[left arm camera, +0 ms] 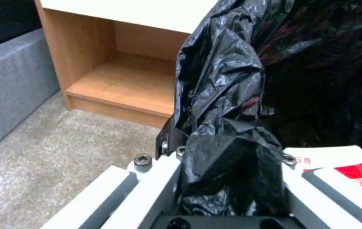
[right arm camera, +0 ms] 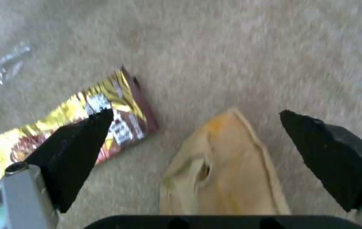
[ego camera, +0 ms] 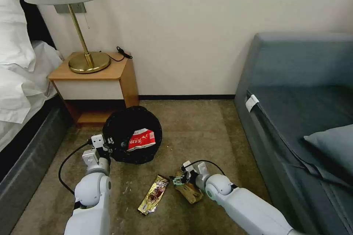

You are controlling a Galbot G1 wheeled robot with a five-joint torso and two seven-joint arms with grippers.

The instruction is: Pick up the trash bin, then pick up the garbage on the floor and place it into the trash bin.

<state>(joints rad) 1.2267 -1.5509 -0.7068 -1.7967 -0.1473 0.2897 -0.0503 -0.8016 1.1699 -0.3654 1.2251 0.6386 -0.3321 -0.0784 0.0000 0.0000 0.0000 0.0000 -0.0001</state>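
The left gripper (ego camera: 106,147) clenches the trash bin (ego camera: 121,132) rim at 9 o'clock, tilting it to receive. The right gripper (right arm camera: 195,127), fingers released, probably straddles the tan paper wad (right arm camera: 227,178) for grasping.

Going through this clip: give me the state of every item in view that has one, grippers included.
trash bin: lined, tilted toward the camera, held at its rim.
red-and-white packet: inside the bin.
gold-brown wrapper: flat on the carpet.
tan paper wad: on the carpet, between open fingers.
left gripper: shut on the bin's liner.
right gripper: open.
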